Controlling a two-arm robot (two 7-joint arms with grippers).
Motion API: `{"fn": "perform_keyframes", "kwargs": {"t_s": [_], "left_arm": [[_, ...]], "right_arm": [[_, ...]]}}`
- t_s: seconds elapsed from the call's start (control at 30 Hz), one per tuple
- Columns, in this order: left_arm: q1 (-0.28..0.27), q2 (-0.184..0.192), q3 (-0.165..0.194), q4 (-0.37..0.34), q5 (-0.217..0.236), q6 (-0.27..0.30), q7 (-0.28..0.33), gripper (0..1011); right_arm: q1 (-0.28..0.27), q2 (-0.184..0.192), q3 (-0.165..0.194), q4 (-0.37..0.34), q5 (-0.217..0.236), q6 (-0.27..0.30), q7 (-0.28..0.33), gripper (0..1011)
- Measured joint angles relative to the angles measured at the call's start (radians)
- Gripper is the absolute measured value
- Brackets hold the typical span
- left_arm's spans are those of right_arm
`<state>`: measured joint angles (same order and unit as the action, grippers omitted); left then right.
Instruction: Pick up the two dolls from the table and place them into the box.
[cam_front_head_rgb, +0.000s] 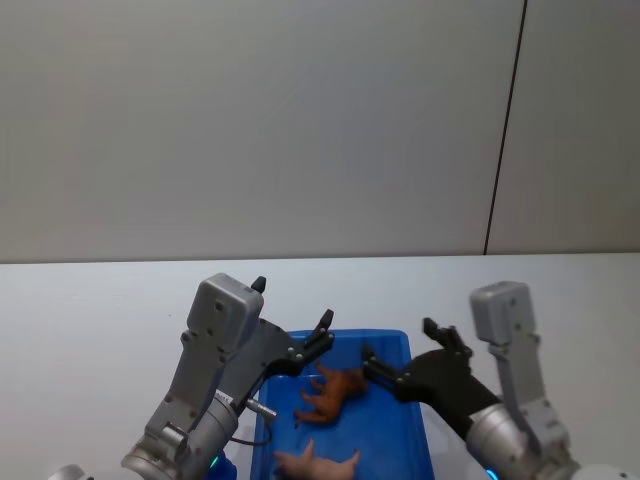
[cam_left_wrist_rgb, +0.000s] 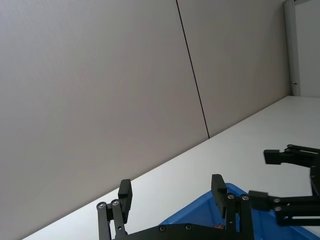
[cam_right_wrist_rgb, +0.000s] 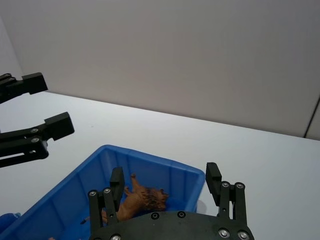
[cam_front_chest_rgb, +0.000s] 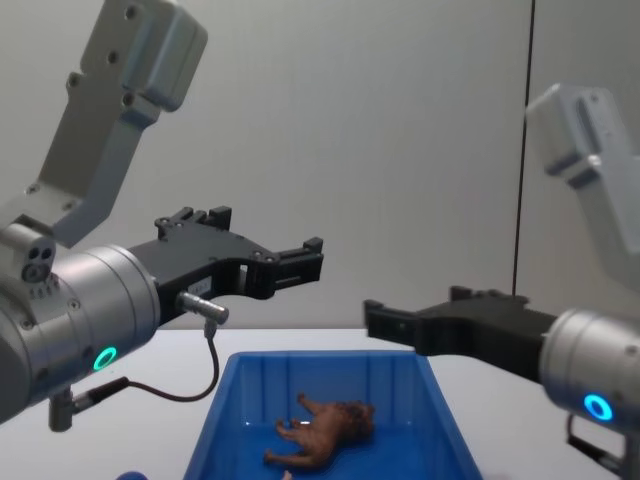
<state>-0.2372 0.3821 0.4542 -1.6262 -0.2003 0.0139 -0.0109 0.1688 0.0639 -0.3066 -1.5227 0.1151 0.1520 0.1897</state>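
Blue plastic box (cam_front_head_rgb: 385, 440) sits on the white table (cam_front_head_rgb: 100, 300) with both dolls inside. The brown doll (cam_front_head_rgb: 331, 393) lies on its side mid-box, its long axis slanting from near-left to far-right, maned head toward the far right corner. The pink doll (cam_front_head_rgb: 315, 462) lies nearer the robot, stretched roughly crosswise; I cannot tell which end is its head. The left gripper (cam_front_head_rgb: 292, 304) and right gripper (cam_front_head_rgb: 399, 341) hover above the box's far end, jaws wide, holding nothing.
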Motion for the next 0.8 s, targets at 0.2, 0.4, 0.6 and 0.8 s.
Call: {"fn": "perform_keyframes", "kwargs": {"t_s": [0.2, 0.4, 0.6, 0.8], "left_arm": [[0.000, 0.000, 0.000, 0.000, 0.000, 0.000, 0.000, 1001], [0.000, 0.000, 0.000, 0.000, 0.000, 0.000, 0.000, 1001], [0.000, 0.000, 0.000, 0.000, 0.000, 0.000, 0.000, 1001], [0.000, 0.000, 0.000, 0.000, 0.000, 0.000, 0.000, 1001]], "right_arm": [[-0.052, 0.029, 0.012, -0.057, 0.023, -0.010, -0.055, 1001], [-0.105, 0.058, 0.024, -0.105, 0.045, -0.015, -0.100, 1001], [-0.149, 0.084, 0.036, -0.139, 0.063, -0.018, -0.136, 1001], [-0.176, 0.100, 0.043, -0.160, 0.074, -0.019, -0.158, 1001]]}}
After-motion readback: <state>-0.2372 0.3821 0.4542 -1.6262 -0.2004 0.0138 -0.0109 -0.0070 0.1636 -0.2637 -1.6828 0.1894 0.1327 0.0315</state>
